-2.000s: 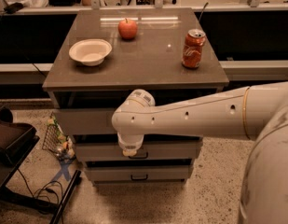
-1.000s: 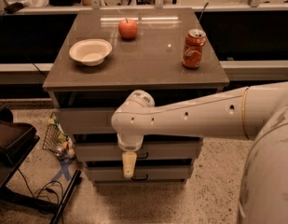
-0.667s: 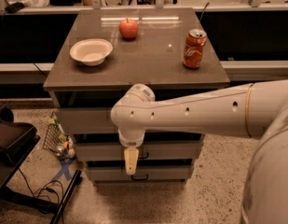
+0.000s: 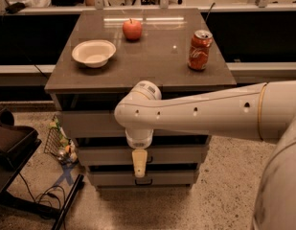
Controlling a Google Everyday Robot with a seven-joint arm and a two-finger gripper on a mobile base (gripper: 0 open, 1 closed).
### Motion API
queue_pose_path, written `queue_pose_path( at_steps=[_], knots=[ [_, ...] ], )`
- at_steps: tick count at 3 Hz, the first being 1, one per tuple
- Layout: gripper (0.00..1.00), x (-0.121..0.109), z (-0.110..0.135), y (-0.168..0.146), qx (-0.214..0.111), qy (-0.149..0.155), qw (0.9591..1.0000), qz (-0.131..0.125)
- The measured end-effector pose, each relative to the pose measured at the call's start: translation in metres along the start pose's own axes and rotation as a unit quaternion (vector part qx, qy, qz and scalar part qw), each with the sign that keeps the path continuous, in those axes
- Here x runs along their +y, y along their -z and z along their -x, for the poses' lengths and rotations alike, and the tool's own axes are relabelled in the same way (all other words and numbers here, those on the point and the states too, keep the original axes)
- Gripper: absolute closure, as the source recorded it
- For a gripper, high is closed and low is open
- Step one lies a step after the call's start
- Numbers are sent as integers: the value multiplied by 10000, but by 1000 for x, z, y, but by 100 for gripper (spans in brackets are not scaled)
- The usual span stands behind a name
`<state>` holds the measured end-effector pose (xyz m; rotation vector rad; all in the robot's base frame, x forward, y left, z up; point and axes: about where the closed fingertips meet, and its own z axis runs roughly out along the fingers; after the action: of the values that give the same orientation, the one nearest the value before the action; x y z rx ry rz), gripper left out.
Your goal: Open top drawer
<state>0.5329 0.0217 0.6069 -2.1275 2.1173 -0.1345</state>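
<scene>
Gripper (image 4: 139, 164), grip state unclear, hangs before the middle drawer (image 4: 99, 155), below top drawer (image 4: 87, 124).

Jaws hang before the middle drawer (image 4: 102, 155), below the top drawer (image 4: 90, 124).

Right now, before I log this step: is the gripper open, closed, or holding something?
Gripper: cannot be told. It hangs in front of the middle drawer, below the top drawer.
</scene>
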Motion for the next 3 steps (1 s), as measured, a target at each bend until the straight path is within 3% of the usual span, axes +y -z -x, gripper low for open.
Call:
queue_pose_path(
  at_steps=[1, 3],
  knots=[
    [17, 3, -2, -12, -16, -21, 10000, 41],
    [64, 5, -2, -9, 12, -18, 10000, 33]
  ],
)
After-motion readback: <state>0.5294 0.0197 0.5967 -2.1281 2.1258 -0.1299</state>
